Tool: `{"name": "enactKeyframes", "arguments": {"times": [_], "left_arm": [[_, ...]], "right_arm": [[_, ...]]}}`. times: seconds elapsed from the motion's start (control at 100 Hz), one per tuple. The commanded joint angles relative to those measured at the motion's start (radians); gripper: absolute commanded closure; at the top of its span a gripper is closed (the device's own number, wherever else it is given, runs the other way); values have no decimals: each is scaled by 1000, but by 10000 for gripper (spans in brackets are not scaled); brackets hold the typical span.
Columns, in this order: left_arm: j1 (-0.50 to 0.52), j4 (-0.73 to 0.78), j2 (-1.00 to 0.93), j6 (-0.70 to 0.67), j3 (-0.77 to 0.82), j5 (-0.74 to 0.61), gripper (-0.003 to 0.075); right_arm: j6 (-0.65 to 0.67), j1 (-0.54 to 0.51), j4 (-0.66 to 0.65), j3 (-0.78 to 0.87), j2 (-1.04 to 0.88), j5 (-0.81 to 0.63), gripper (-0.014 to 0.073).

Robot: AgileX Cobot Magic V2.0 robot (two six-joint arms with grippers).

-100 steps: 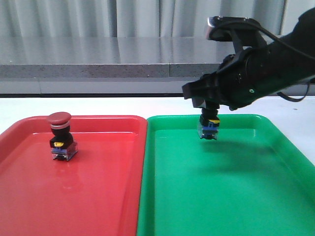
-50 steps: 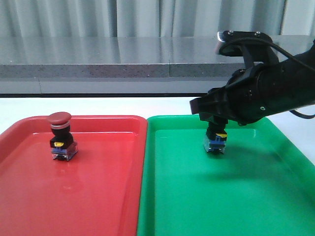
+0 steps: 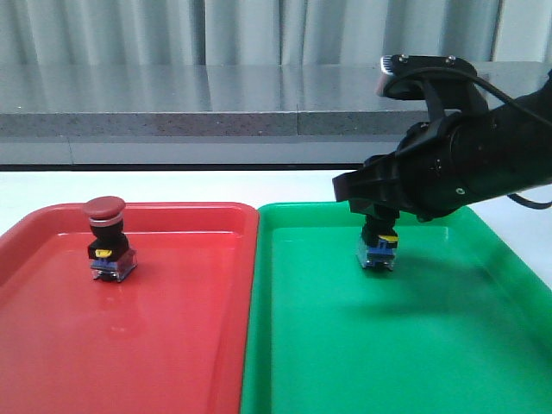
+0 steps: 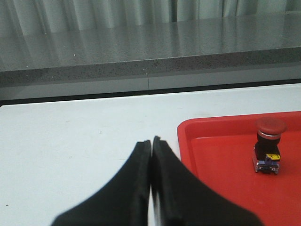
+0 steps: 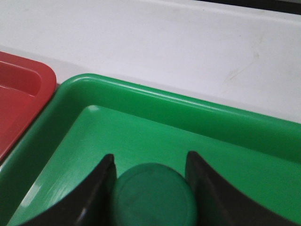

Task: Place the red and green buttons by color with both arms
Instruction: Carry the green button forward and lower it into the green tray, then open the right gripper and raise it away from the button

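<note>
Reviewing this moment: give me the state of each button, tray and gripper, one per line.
red button: upright in the red tray, free of any gripper.
green button: upright, base at the green tray floor, between the right gripper's fingers.
red tray: holds only the red button.
green tray: holds the green button.
left gripper: shut, empty, over the table.
right gripper: shut on the green button.

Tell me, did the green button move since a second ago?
Yes. The green button, held by the right gripper, went right and down, away from the red tray, toward the green tray floor.

You see a red button [image 3: 105, 207] on the red tray [image 3: 155, 345], a green-capped button [image 5: 154, 197] on the green tray [image 3: 414, 345], and a white counter [image 4: 70, 136].
</note>
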Motion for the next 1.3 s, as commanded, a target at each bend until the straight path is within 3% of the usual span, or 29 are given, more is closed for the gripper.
{"name": "enactKeyframes", "arguments": {"times": [0.0, 0.08, 0.25, 0.39, 0.7, 1.02, 1.29], "left_arm": [[1, 0, -32, -8, 24, -84, 739], [1, 0, -32, -8, 24, -84, 739], [1, 0, -32, -8, 24, -84, 739], [1, 0, -32, -8, 24, -84, 739], [1, 0, -32, -8, 24, -84, 739], [1, 0, -32, -8, 24, -84, 739], [1, 0, -32, -8, 24, -84, 739]], "right_arm": [[-11, 1, 0, -14, -34, -73, 342], [-11, 1, 0, -14, -34, -79, 282], [-10, 1, 0, -14, -34, -85, 60], [-10, 1, 0, -14, -34, -85, -44], [-9, 1, 0, -14, -45, -87, -48], [-9, 1, 0, -14, -203, -69, -48], [-10, -2, 0, -14, -428, 132, -40]]}}
